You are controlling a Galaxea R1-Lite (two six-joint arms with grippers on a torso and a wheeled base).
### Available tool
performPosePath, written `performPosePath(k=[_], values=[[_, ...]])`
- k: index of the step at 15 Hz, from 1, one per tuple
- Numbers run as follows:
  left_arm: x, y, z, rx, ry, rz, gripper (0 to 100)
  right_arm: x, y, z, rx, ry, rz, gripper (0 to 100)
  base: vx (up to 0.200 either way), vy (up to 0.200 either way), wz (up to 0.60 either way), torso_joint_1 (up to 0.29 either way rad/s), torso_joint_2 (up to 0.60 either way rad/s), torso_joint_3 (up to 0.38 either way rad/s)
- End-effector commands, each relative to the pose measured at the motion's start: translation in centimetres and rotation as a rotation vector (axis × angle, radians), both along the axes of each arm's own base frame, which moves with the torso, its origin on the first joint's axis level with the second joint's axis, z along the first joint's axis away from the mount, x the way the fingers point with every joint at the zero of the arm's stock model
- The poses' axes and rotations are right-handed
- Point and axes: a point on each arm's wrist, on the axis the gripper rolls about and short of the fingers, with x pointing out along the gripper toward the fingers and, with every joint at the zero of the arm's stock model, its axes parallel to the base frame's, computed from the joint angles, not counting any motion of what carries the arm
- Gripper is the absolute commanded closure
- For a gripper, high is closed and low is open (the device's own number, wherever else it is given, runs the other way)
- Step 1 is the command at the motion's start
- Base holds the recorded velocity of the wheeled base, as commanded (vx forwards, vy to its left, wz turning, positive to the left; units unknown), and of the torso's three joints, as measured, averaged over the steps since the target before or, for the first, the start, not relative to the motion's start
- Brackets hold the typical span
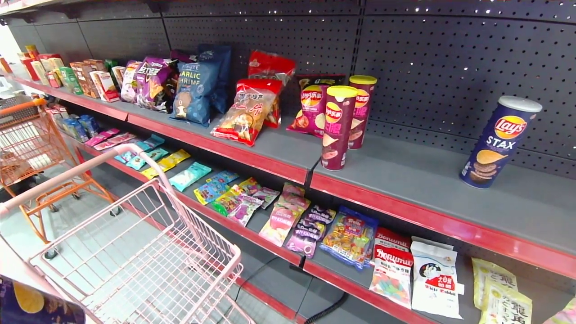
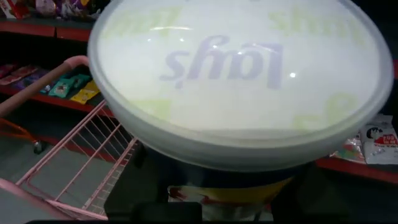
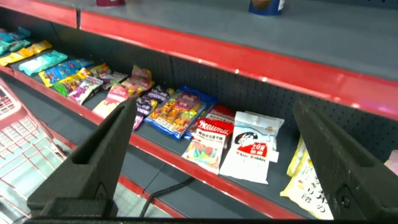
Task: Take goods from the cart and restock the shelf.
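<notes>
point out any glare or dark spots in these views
Head view: light streaks along the red shelf edge, bright dots through the pegboard holes. Left wrist view: glare spots on the chips can lid, dim aisle behind. Right wrist view: open right hand in dark silhouette.

A dark pegboard back wall [image 1: 450, 58] runs the whole length of the shelf unit, its rows of small holes catching pinpoints of light. The upper shelf [image 1: 405, 175] is a flat grey board with a glossy red front edge [image 1: 432, 218]; narrow black seams split it into sections. The lower shelf [image 1: 270, 270] below is also grey with a red front edge, and it sits in shadow. The floor [image 1: 96, 180] is pale grey and smooth. A black coiled cable [image 1: 328, 309] lies on it at the foot of the unit. An orange wire cart [image 1: 31, 144] stands near the far left end of the aisle, where the light is brightest.
</notes>
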Motion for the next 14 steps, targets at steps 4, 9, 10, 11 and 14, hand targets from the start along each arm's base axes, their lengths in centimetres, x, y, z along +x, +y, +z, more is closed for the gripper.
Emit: performPosePath(k=[4, 9, 10, 11, 14], values=[[-0.02, -0.02, -0.06, 0.048, -0.009, -0.013, 100, 0.01, 0.0, 0.0, 0.001, 0.001, 0.001, 0, 0.0, 0.0, 0.0, 0.054, -0.12, -0.07], [0.23, -0.14, -0.24, 0.091, -0.004, -0.056, 100, 0.01, 0.0, 0.0, 0.001, 0.001, 0.001, 0, 0.0, 0.0, -0.6, 0.007, 0.0, -0.004], [0.41, -0.17, -0.24, 0.094, 0.005, -0.053, 100, 0.01, 0.0, 0.0, 0.001, 0.001, 0.001, 0, 0.0, 0.0, -0.6, 0.022, 0.0, -0.002], [0.43, -0.17, -0.2, 0.097, 0.004, -0.053, 100, 0.01, 0.0, 0.0, 0.001, 0.001, 0.001, 0, 0.0, 0.0, -0.6, 0.007, 0.0, 0.017], [0.47, -0.17, -0.25, 0.126, 0.001, -0.051, 100, 0.01, 0.0, 0.0, 0.001, 0.001, 0.001, 0, 0.0, 0.0, -0.6, 0.005, 0.0, 0.006]])
